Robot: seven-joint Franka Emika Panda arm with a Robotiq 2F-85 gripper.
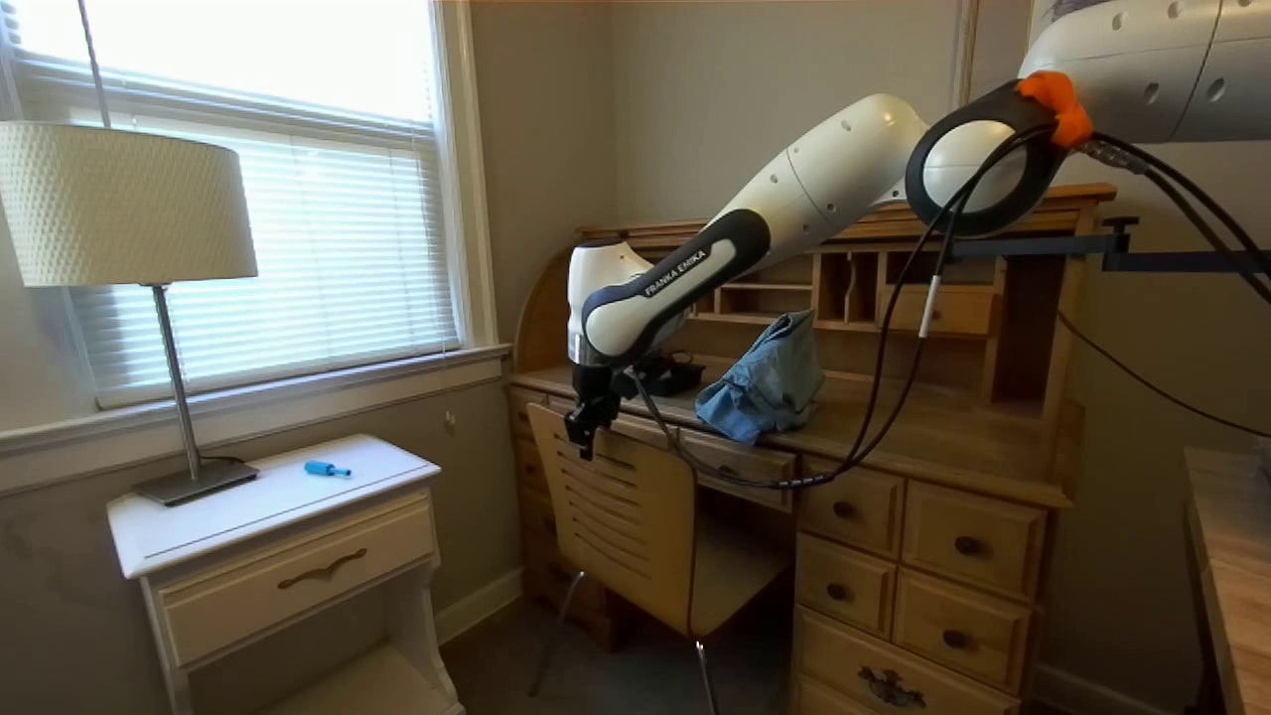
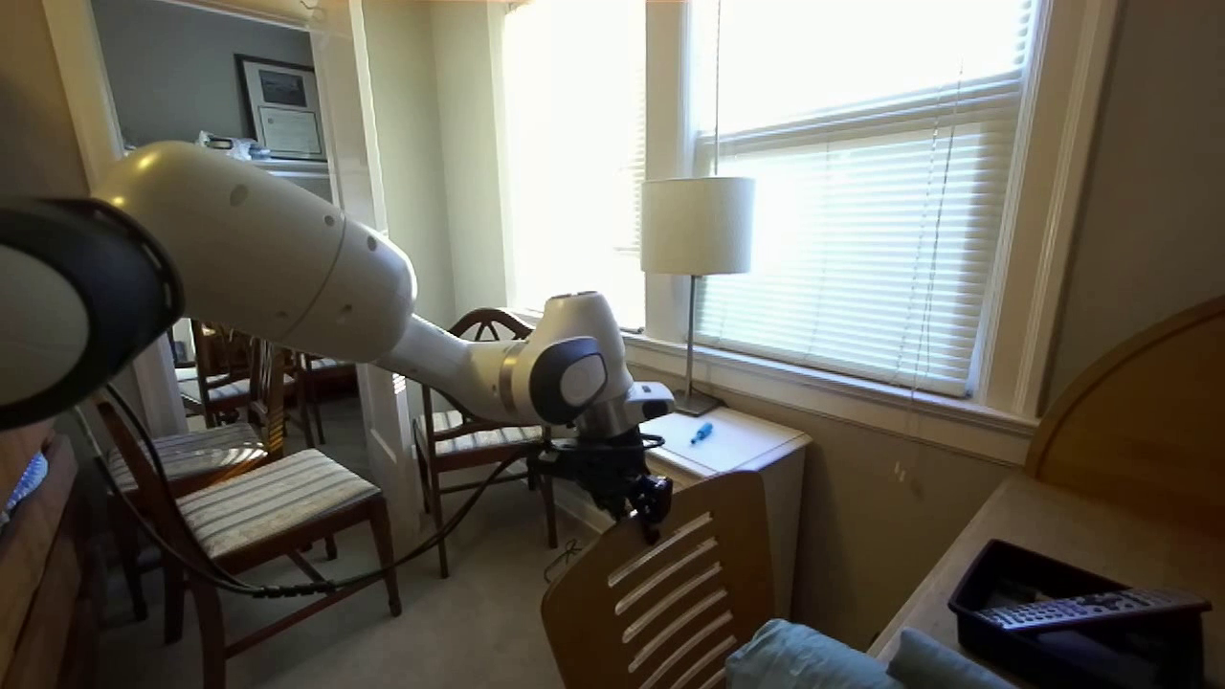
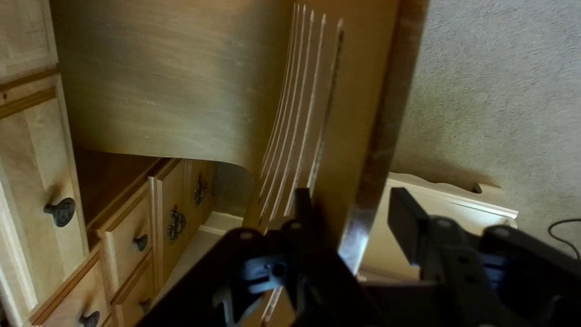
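A honey-coloured wooden chair (image 1: 635, 526), its curved back (image 3: 356, 104) cut with slim parallel slots, is seen at the near left of the tabletop (image 1: 973, 437); its edge is straddled by the parted claw (image 3: 352, 200).

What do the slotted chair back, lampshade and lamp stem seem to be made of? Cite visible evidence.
Slotted chair back: probably clear-coated plywood; streaky grain, thin curved form and a shiny edge.
Lampshade: fabric or textured paper, apparently matt; fine repeating surface pattern, no shine.
Lamp stem: likely satin-finished metal; slim, grey, softly gleaming.
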